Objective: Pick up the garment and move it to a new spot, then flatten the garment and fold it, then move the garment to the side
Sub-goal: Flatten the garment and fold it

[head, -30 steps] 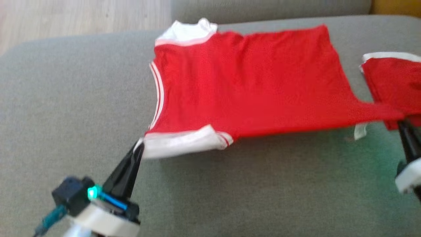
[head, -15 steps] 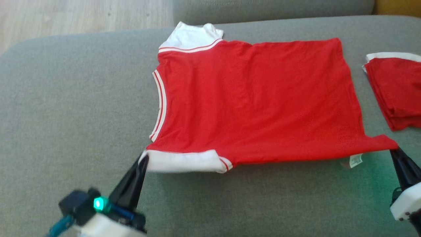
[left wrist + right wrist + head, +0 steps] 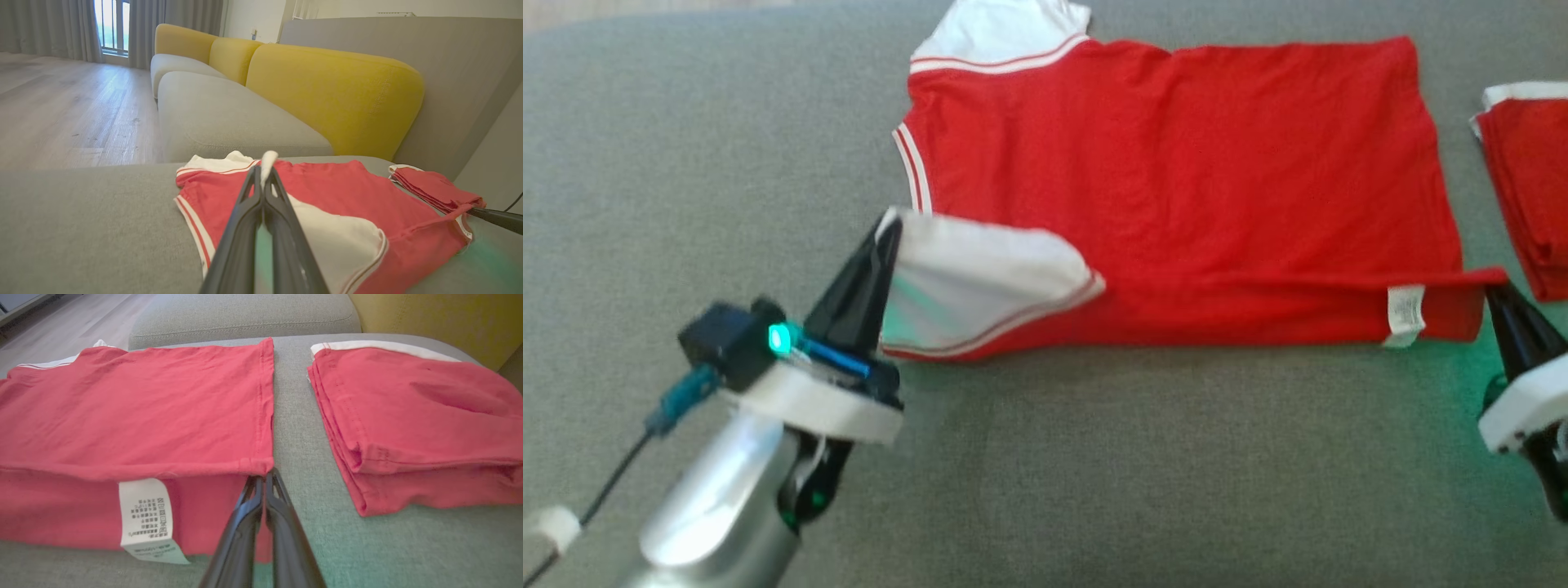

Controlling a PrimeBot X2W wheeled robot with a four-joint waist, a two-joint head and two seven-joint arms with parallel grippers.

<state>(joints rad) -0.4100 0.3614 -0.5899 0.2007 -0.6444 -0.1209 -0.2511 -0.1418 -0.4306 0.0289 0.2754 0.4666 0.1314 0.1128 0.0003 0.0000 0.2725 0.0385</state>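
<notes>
The garment [image 3: 1176,163] is a red T-shirt with white sleeves, spread across the grey sofa seat [image 3: 1094,474]. Its near long edge is lifted and turned over toward the far side, showing a white care label [image 3: 1405,314]. My left gripper [image 3: 889,224] is shut on the near white sleeve [image 3: 980,282], which is folded up over the red body. My right gripper [image 3: 1494,287] is shut on the near hem corner. The left wrist view shows the sleeve tip pinched at my left gripper [image 3: 264,165]; the right wrist view shows the hem corner at my right gripper [image 3: 263,475].
A second red garment [image 3: 1531,188], folded into a stack, lies on the seat just right of the hem, seen again as a folded stack [image 3: 408,416]. Yellow sofa cushions [image 3: 327,94] rise behind. Wooden floor [image 3: 61,102] lies beyond the seat's far left edge.
Both grippers have carried the shirt's near edge away from me and over the body, so the sleeve and label now face up. The head camera has tilted down too.
</notes>
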